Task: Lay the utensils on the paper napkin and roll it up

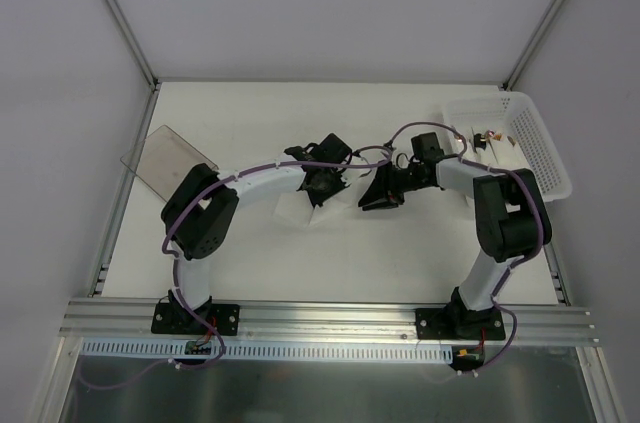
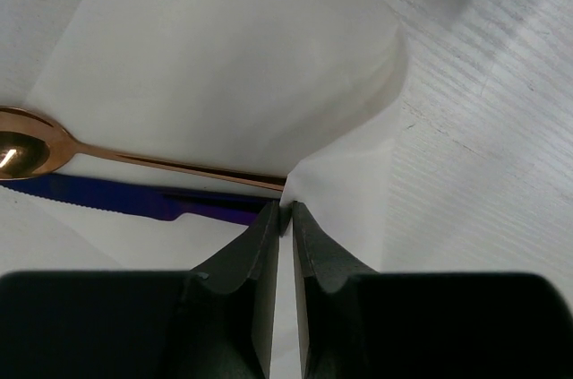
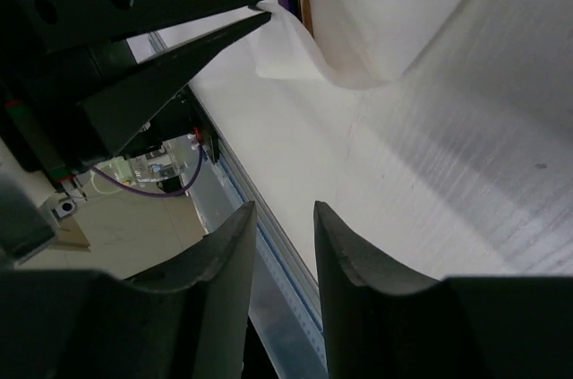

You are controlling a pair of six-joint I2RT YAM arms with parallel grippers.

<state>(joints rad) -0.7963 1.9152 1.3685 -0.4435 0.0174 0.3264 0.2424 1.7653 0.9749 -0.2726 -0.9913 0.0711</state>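
Note:
The white paper napkin (image 2: 224, 56) lies mid-table, with one side lifted and folded over the utensils. A copper spoon (image 2: 27, 148) and a dark blue knife (image 2: 107, 198) lie on it, their handles running under the fold. My left gripper (image 2: 285, 211) is shut on the napkin's edge and holds it up. In the top view the left gripper (image 1: 322, 186) is above the napkin (image 1: 292, 208). My right gripper (image 3: 284, 211) is open and empty, just right of the napkin (image 3: 358, 12); the top view shows the right gripper (image 1: 372, 198) facing the left one.
A white perforated basket (image 1: 540, 153) stands at the back right with a few small items (image 1: 490, 136) in it. A clear smoky plastic container (image 1: 168, 158) lies at the left edge. The table's near rail (image 3: 269, 245) runs below my right gripper.

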